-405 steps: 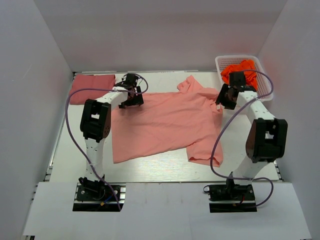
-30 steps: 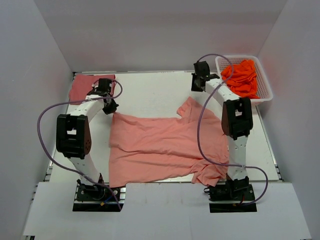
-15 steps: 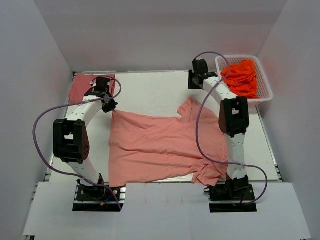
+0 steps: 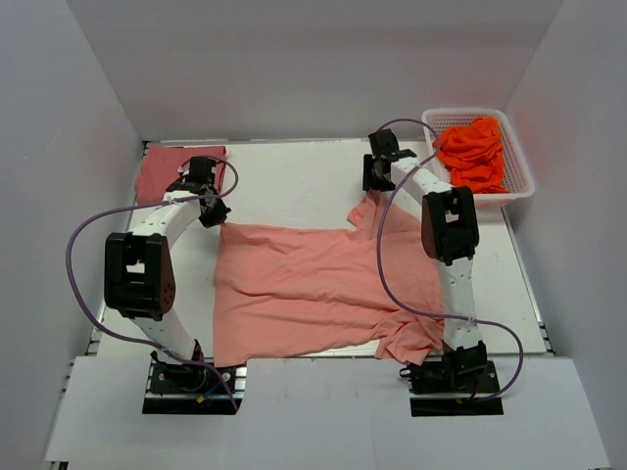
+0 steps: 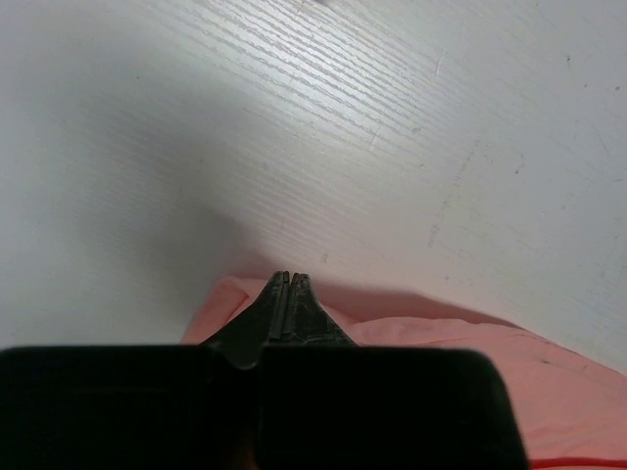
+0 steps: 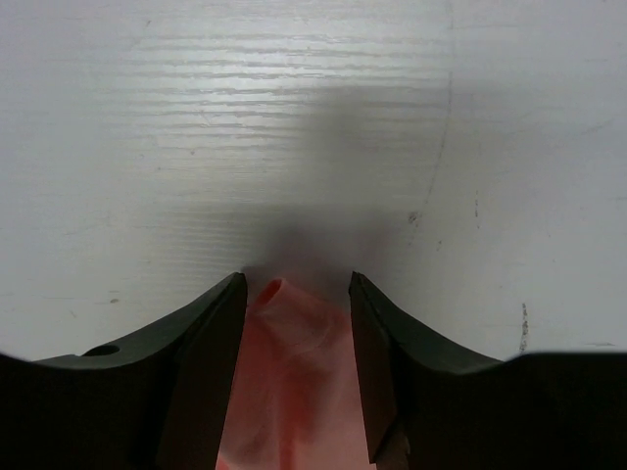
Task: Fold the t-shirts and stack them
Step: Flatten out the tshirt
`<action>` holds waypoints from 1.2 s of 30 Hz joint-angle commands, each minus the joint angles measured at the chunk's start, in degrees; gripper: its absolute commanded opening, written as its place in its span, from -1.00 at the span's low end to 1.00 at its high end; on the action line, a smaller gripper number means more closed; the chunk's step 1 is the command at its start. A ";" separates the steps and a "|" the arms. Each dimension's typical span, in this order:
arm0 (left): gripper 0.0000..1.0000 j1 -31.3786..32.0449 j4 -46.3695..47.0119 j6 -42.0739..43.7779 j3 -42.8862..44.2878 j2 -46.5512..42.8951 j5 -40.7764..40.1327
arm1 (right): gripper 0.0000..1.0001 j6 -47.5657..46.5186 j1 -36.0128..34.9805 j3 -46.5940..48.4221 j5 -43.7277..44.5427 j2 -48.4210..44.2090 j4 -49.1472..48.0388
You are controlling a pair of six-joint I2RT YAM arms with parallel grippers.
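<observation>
Three camera views of one two-arm table rig.
The top view looks down from high up behind the arm bases, far enough back to take in the whole white table [image 4: 294, 171]. Each wrist camera sits close behind its own tool, the left gripper [image 5: 284, 281] and the right gripper [image 6: 297, 284], and faces forward along the fingers to the tabletop just ahead. All three views share the salmon-pink t-shirt [image 4: 313, 279], which is seen at each gripper's tips.

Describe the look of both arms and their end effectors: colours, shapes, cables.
The left arm and the right arm each have white links joined by boxy black joint housings, on black bases. A thin lilac cable loops loosely alongside each. The left end effector and the right end effector have matte black fingers tapering to narrow wedge tips. No markings are legible.
</observation>
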State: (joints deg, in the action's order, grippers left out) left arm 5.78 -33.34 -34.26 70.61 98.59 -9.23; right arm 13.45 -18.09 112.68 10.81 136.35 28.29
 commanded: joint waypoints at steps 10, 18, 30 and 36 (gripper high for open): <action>-1.00 0.11 1.26 0.51 -0.56 -1.73 1.59 | -1.00 4.13 -0.72 -8.89 6.24 -4.78 1.68; -1.00 0.11 0.56 1.65 5.32 -5.50 1.59 | -1.00 -0.18 -0.28 -0.09 13.97 -13.28 -3.06; -1.00 0.11 -0.49 3.24 9.36 -30.45 -2.54 | -1.00 -8.61 -0.28 -12.92 23.91 -50.56 -10.63; -1.00 0.11 -1.54 5.78 16.30 -38.72 -2.99 | -1.00 -15.02 -0.28 -12.32 22.33 -65.94 -12.73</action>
State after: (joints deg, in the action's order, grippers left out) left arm 5.82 -33.65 -30.59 83.02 62.57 -11.11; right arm 3.60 -18.72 100.60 31.94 73.19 18.81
